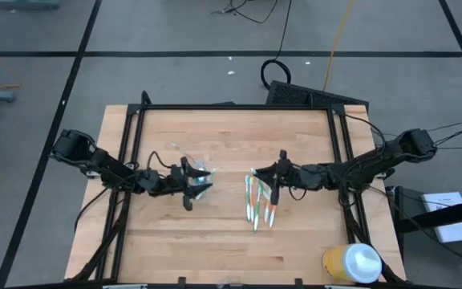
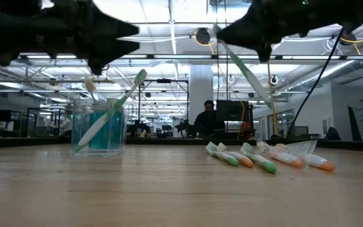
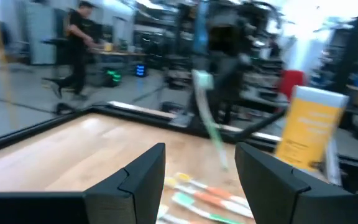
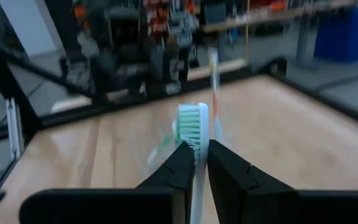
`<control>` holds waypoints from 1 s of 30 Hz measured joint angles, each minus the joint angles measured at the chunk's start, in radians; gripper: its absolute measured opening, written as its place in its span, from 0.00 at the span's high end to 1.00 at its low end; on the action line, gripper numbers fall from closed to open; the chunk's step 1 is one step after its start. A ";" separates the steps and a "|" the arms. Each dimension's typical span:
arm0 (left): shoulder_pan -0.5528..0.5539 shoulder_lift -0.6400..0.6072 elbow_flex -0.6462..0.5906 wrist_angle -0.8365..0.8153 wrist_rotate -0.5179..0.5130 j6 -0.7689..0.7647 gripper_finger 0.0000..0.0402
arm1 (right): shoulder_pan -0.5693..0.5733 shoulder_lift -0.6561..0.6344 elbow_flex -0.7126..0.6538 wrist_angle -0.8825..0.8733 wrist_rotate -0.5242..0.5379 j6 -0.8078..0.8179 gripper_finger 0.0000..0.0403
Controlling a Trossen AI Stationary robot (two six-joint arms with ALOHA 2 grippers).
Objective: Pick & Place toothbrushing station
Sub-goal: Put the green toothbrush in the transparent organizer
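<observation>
Gripping a green-and-white toothbrush (image 4: 194, 134) between its closed fingers, the right gripper (image 1: 276, 183) hangs above the table (image 1: 215, 233), and in the low view the brush (image 2: 247, 72) slants down from it with its handle in the air. Directly below and just beside this gripper lies the loose pile of toothbrushes (image 2: 266, 156), green and orange ends mixed, flat on the wood. The left gripper (image 1: 189, 185) hovers well apart from the right one, its fingers (image 3: 138, 180) spread with nothing between them. Well below its fingertips stands the clear plastic cup (image 2: 99, 129), upright on the table, with a blue tube (image 2: 106, 131) inside and a green-headed toothbrush (image 2: 115, 107) leaning out over its rim. Beyond the right gripper, near the table's corner, stands a yellow container (image 1: 350, 263) with a white lid. A person (image 2: 205, 120) sits in the room behind the table.
</observation>
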 joint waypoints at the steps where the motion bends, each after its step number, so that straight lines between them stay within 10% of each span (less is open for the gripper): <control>1: 0.008 0.000 0.027 -0.039 0.031 0.002 0.50 | -0.007 0.005 0.000 0.034 -0.001 -0.022 0.92; 13: 0.085 0.000 0.421 -0.622 0.109 0.007 0.50 | -0.053 0.030 0.001 0.278 -0.183 -0.165 0.92; 30: 0.163 0.303 0.585 -0.375 0.192 0.027 0.50 | -0.055 0.029 0.002 0.325 -0.183 -0.188 0.92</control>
